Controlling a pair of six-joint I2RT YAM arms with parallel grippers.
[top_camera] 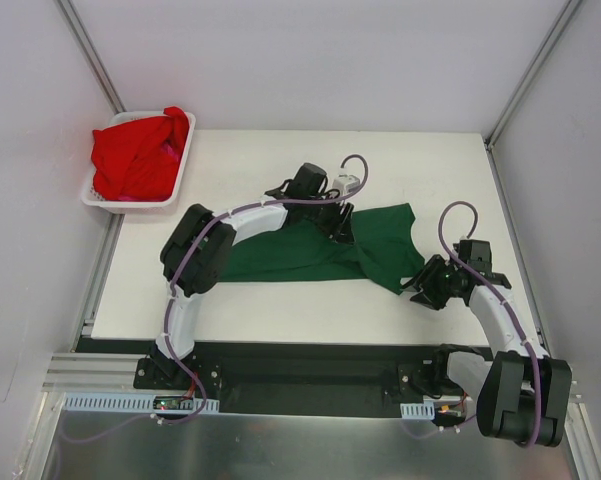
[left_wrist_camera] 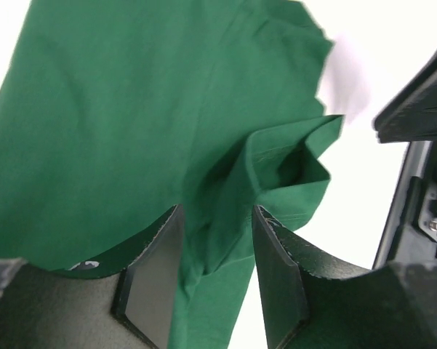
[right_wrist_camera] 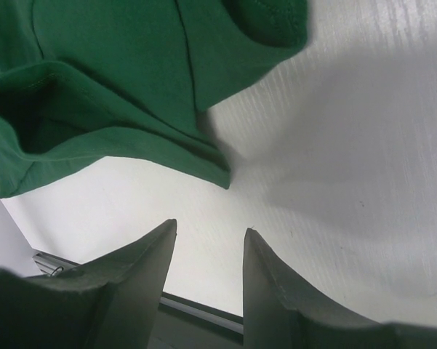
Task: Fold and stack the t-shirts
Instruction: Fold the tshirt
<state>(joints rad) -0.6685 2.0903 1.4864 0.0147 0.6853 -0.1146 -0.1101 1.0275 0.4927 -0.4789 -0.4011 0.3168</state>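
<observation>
I can't read any words, numbers or signs from here. The green t-shirt [top_camera: 310, 255] is plain. The red t-shirts [top_camera: 140, 155] are plain too. The white basket [top_camera: 130, 206] shows no label I can make out.

Plain dark green t-shirt [top_camera: 300, 258]; bright red cloth [top_camera: 130, 160] in white basket [top_camera: 130, 206].

White basket [top_camera: 132, 204] at table [top_camera: 280, 310] corner
</observation>
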